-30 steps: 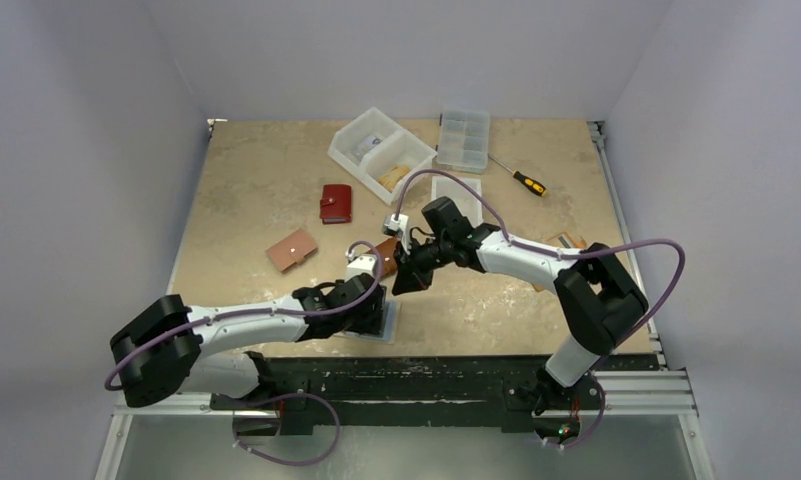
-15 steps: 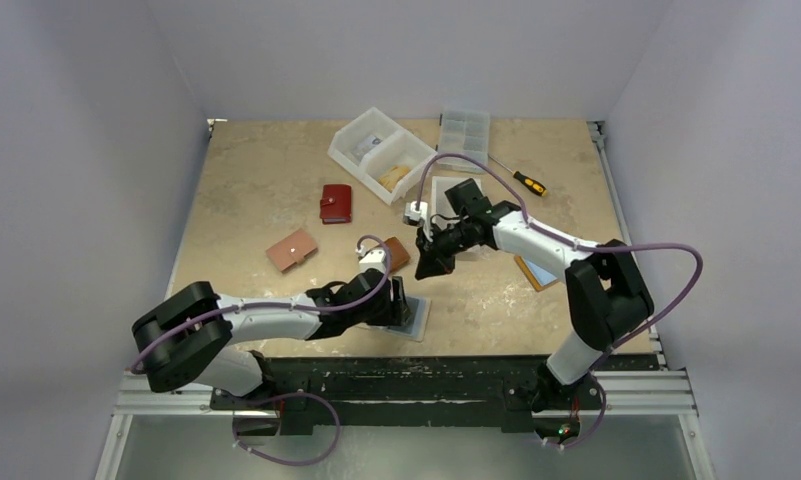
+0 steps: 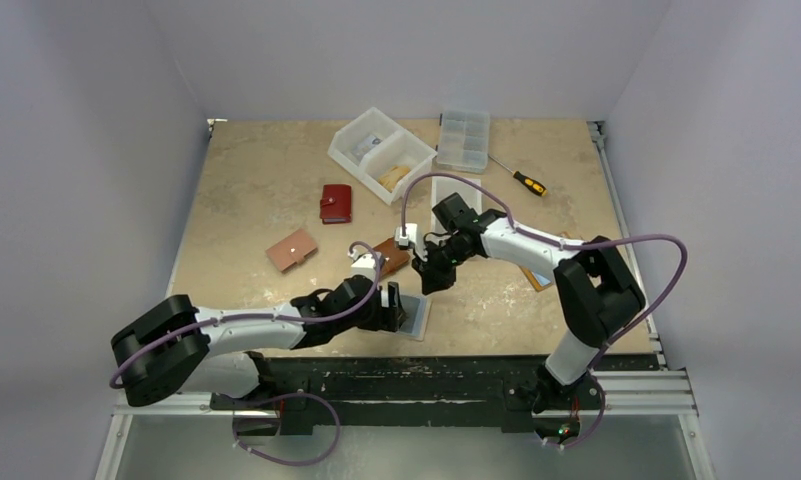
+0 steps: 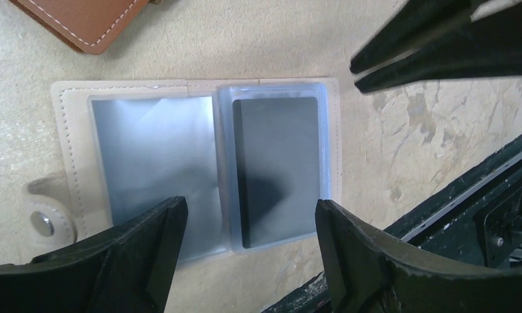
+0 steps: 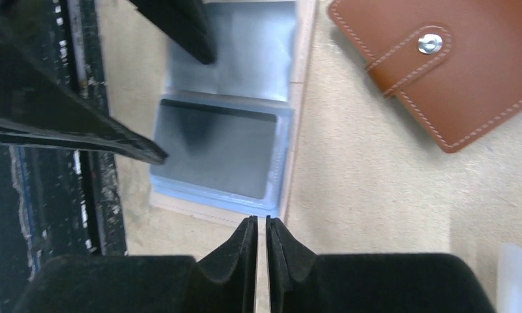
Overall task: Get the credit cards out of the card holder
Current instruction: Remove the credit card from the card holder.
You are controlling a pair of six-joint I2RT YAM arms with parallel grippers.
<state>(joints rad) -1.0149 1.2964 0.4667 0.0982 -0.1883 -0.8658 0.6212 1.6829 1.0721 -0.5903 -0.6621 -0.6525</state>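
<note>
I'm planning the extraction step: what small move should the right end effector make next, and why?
Probably open slightly and move onto the black card. That card sits inside a clear sleeve of the open card holder, and the right end effector hovers nearly closed at the holder's edge, holding nothing.

Walled lab bench (image 3: 276, 180); bolted arms

The beige card holder (image 4: 196, 91) has clear sleeves showing a black card (image 4: 277, 171); another wallet (image 5: 460, 72) is brown, white-stitched.
</note>
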